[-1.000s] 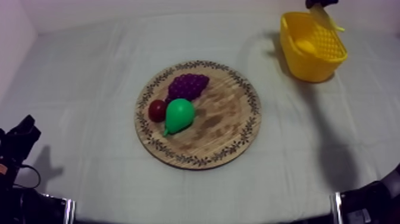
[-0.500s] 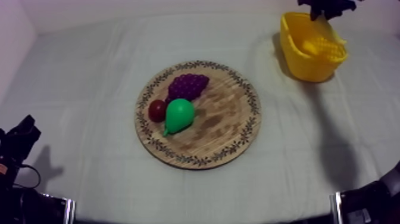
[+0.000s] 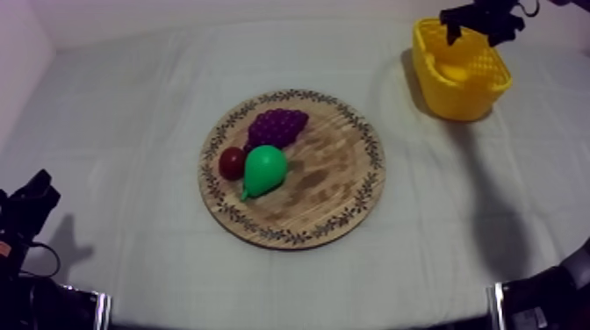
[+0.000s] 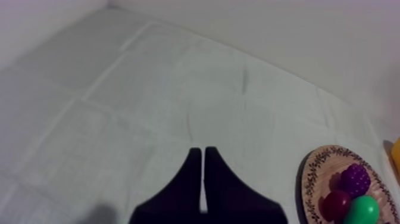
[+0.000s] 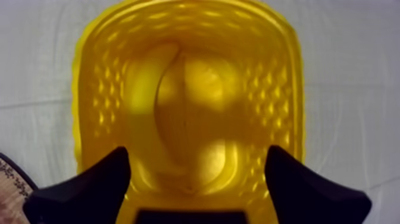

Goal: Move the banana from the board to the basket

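Banana (image 5: 181, 110) in basket (image 5: 98, 89) beneath spread right jaws

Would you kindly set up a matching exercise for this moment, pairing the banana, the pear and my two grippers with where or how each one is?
Column one:
1. banana
2. pear
3. left gripper
4. right gripper

Column two:
A. open, above the yellow basket
B. shut on nothing, over the cloth
C. lying inside the yellow basket
D. on the wooden board, next to the small red fruit

Pairs: 1-C, 2-D, 3-B, 4-A.
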`<state>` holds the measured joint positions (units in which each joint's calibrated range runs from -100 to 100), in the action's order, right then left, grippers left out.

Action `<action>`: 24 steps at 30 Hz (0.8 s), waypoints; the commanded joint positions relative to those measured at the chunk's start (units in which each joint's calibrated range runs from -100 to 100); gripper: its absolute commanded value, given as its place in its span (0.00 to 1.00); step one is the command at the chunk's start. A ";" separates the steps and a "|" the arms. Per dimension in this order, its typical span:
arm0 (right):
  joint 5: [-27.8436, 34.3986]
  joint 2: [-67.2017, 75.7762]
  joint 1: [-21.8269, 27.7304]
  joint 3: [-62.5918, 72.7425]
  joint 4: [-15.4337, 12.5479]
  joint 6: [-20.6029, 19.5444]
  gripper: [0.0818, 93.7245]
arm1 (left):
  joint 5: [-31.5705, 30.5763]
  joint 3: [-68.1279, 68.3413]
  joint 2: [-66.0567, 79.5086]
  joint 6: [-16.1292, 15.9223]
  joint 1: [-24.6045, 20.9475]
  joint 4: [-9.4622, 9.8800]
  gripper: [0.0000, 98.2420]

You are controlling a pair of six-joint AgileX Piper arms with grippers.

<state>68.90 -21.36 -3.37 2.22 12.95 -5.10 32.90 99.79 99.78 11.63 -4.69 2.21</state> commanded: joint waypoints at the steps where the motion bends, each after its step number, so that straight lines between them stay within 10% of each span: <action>1: -0.10 1.59 0.08 -0.16 -0.06 0.26 0.58 | 0.00 -0.01 0.05 0.00 0.02 -0.03 0.00; 11: -6.64 13.49 -0.62 -11.35 1.90 -1.46 0.10 | 0.00 -0.01 0.05 0.02 0.02 -0.03 0.00; 24: -24.14 33.48 -0.67 -36.60 7.33 -8.88 0.01 | 0.00 -0.01 0.05 0.01 0.02 -0.03 0.00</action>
<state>47.73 8.21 -4.13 -28.19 20.11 -13.14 32.90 99.79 99.78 11.63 -4.69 2.21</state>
